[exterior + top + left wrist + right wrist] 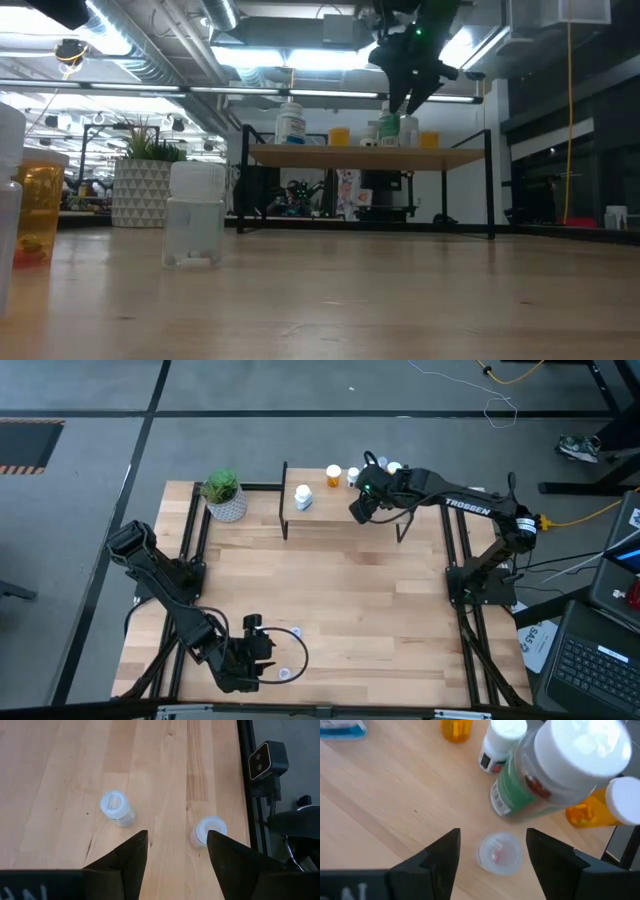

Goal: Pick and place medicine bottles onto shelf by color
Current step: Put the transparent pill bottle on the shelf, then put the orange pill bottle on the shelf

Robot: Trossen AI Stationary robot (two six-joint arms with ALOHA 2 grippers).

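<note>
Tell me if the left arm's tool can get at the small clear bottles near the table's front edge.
Probably yes: the left tool hangs open just above the two clear bottles, with bare tabletop around them and nothing between.

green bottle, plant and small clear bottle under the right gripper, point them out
green bottle (512, 790), right wrist view, on its green label.
plant (221, 486), high view, on its leaves.
small clear bottle (499, 852), right wrist view, on its cap.

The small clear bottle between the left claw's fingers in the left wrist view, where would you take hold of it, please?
Probably across the body just under the white cap. The clear bottle stands upright on the tabletop, cap up, so the open left claw could come straight down. The other clear bottle stands apart, leaving room for both fingers.
</note>
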